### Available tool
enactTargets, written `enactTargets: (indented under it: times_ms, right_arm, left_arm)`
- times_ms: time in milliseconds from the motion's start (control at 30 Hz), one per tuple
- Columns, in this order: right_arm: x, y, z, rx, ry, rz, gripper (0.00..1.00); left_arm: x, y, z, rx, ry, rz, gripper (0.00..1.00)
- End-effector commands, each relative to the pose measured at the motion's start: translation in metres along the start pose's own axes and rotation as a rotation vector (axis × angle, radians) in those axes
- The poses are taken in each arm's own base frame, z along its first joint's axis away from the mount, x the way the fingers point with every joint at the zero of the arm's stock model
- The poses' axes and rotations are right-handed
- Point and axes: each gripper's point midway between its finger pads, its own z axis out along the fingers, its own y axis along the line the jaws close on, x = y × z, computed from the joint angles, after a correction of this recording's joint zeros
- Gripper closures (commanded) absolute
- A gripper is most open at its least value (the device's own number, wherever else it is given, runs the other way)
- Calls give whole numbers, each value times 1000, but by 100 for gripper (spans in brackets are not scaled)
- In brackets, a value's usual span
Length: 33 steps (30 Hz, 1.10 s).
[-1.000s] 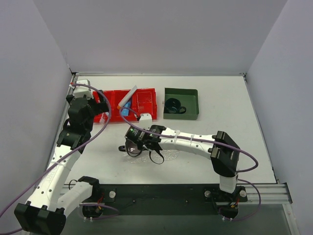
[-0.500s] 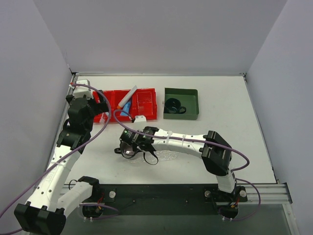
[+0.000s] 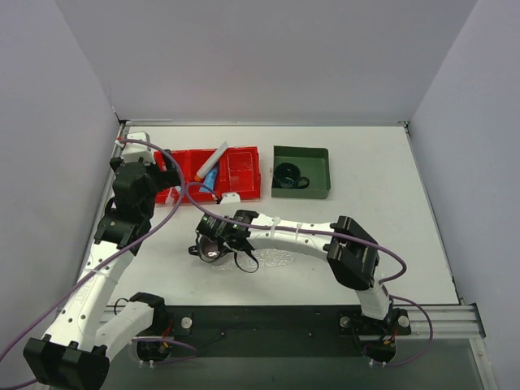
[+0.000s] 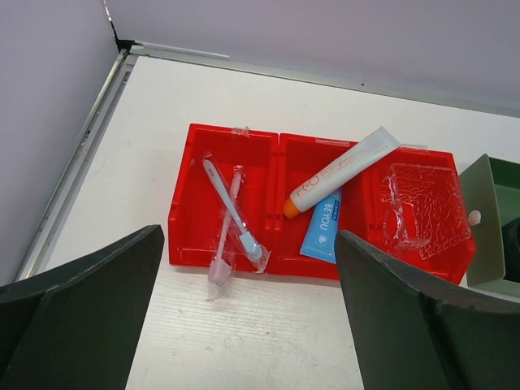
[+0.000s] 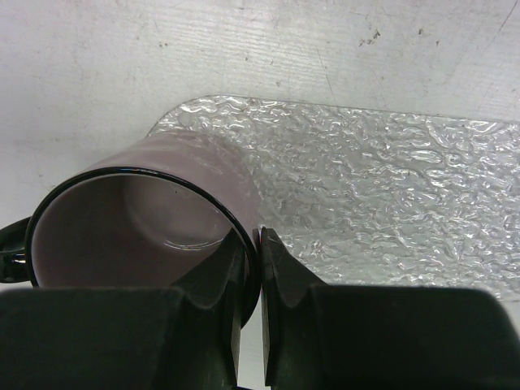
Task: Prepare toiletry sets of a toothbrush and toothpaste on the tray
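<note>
While the right claw (image 5: 260, 244) is pinched shut on the rim of a mug (image 5: 146, 219) at the left end of the tray (image 5: 390, 187), the toothbrushes (image 4: 227, 203) and toothpaste (image 4: 341, 171) lie in the left and middle pockets of the red bin (image 4: 175, 219) at the far side, so no set looks started. Next the left claw (image 4: 248, 236), wide open and empty near that bin, would need to drop onto one; whether the mug rests on the tray or hangs over it I cannot tell
</note>
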Motion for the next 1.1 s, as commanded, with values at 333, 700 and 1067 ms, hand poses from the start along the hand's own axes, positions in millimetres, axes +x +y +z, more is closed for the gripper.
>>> enactTargets:
  times_ms: [333, 700, 1067]
  right_arm:
    - [-20, 23, -12, -51, -34, 40, 100]
    - [-17, 17, -11, -20, -24, 40, 100]
    - [-17, 15, -9, -3, -3, 41, 100]
  left_arm:
    - [-11, -5, -4, 24, -33, -3, 3]
    - [-11, -6, -4, 26, -33, -2, 3]
    - [-9, -6, -4, 25, -29, -1, 3]
